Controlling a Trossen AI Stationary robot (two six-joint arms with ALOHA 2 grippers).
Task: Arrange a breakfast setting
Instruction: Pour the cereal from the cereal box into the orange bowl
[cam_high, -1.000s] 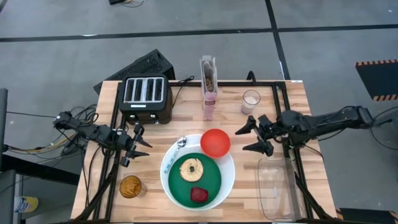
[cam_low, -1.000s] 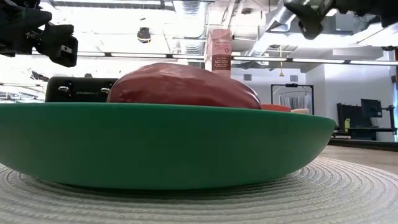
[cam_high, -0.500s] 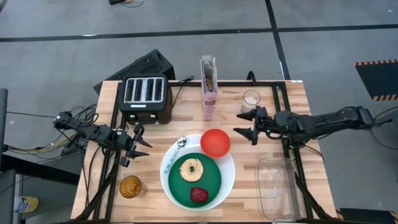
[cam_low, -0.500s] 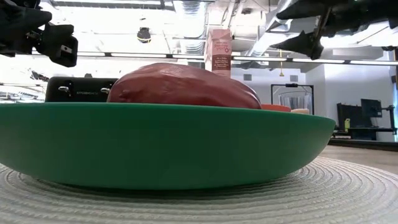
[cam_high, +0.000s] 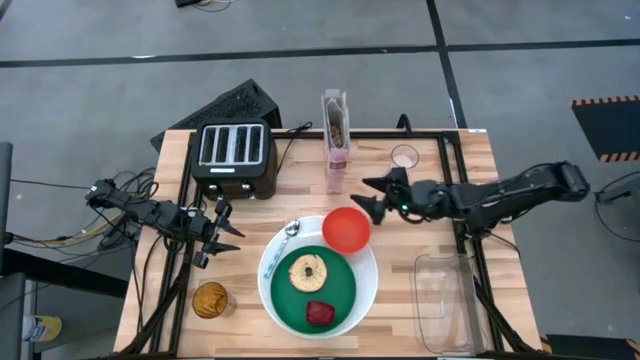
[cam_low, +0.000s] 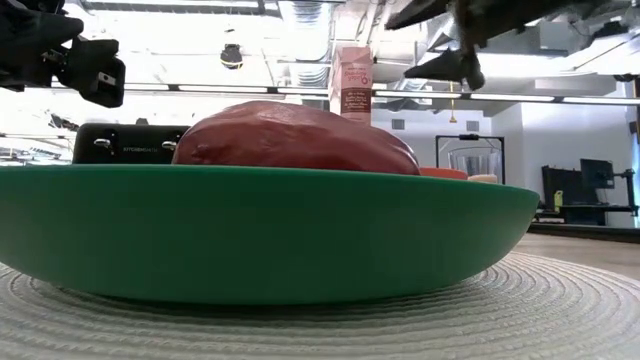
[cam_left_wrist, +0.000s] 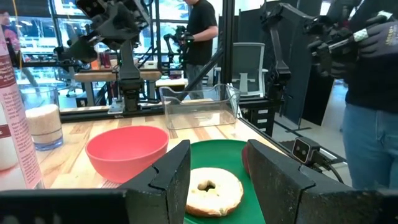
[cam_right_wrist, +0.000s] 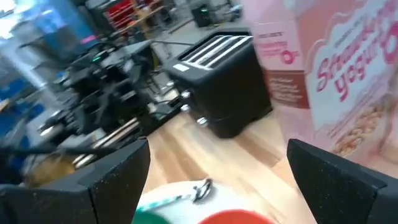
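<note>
A large white plate (cam_high: 368, 290) holds a green plate (cam_high: 340, 292) with a toasted bagel (cam_high: 306, 270) and a dark red food item (cam_high: 320, 312). A red bowl (cam_high: 346, 229) sits on the white plate's far rim, and a metal spoon (cam_high: 289, 233) lies at its left rim. The pink cereal box (cam_high: 337, 142) stands upright at the far middle. My right gripper (cam_high: 372, 198) is open and empty, between the box and the bowl, above the table. My left gripper (cam_high: 228, 232) is open and empty, left of the plates.
A black toaster (cam_high: 234, 157) stands at the far left. A glass (cam_high: 404, 161) stands right of the box. A clear tub (cam_high: 443, 300) lies at the near right, and an amber glass (cam_high: 210, 299) stands at the near left. People stand beyond the table in the left wrist view.
My right gripper has gone toward the table's left edge, from near the right rail to a spot between the cereal box and the red bowl, staying open. Nothing on the table has moved.
</note>
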